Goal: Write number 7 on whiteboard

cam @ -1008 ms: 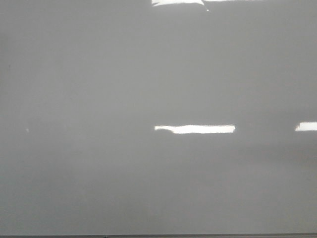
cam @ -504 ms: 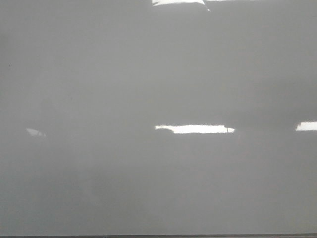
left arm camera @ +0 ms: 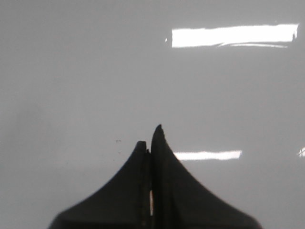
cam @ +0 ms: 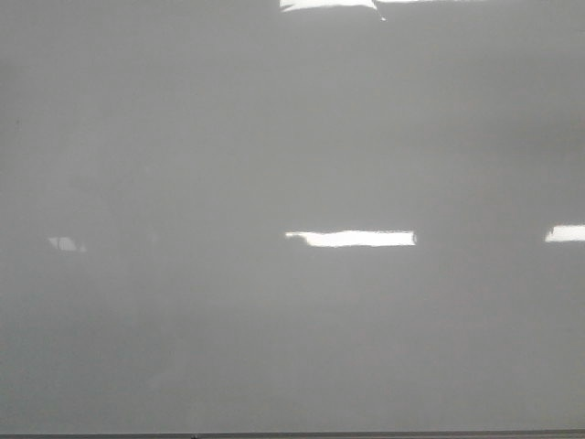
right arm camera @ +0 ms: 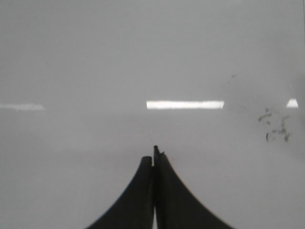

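A glossy pale grey whiteboard (cam: 183, 137) is filling the whole front view, lying flat ahead of the robot with a thin dark edge running along its near side. No number 7 is showing on it anywhere; only bright rectangular light reflections are crossing its surface, so the writing appears not yet begun. No marker is showing in any view. The left gripper (left arm camera: 151, 136) is hanging over bare board with its dark fingers pressed together, nothing visibly between them. The right gripper (right arm camera: 153, 155) is hanging over the board the same way, fingers closed with nothing seen between them. Off to one side in the right wrist view, some faint dark smudges (right arm camera: 275, 128) are marking the board, well apart from those fingertips. Neither arm is appearing in the front view, so which one is nearer the writing area cannot be told.
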`<state>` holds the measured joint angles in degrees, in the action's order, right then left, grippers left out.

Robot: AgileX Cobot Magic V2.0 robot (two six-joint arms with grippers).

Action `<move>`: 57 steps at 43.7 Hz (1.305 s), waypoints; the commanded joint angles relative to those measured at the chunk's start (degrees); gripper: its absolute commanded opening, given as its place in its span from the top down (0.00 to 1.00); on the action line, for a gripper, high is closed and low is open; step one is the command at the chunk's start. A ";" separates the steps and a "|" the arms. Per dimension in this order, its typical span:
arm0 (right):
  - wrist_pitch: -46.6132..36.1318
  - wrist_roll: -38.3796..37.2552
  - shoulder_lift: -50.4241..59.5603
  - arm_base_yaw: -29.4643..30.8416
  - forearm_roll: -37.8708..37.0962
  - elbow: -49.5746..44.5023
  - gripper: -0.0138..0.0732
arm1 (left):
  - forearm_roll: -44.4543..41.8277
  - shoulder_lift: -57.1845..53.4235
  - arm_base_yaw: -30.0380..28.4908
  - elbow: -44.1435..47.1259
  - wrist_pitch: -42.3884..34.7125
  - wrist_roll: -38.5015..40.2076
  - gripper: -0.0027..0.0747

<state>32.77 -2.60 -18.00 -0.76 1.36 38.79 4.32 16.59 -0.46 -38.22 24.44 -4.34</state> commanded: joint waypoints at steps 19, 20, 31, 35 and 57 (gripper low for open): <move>2.87 0.79 -11.40 -0.47 -0.76 0.96 0.92 | 0.74 11.32 -0.08 -1.18 6.21 0.12 0.99; 2.82 0.94 -11.46 -0.86 -0.76 0.78 0.92 | 0.87 11.67 -0.08 -0.87 6.46 0.12 0.99; 5.12 6.04 -11.65 -10.16 -0.98 0.28 0.86 | 1.26 14.53 0.25 1.33 8.57 -2.37 0.98; 5.71 6.04 -11.65 -11.44 -1.74 0.28 0.74 | 1.43 15.78 1.59 1.33 8.60 -3.14 0.87; 5.44 5.29 -11.65 -11.44 -1.74 0.28 0.16 | 1.07 34.38 1.26 -3.70 6.17 1.85 0.28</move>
<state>42.03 2.55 -29.21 -11.99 0.00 37.41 4.86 46.96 1.34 -38.25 36.05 -5.46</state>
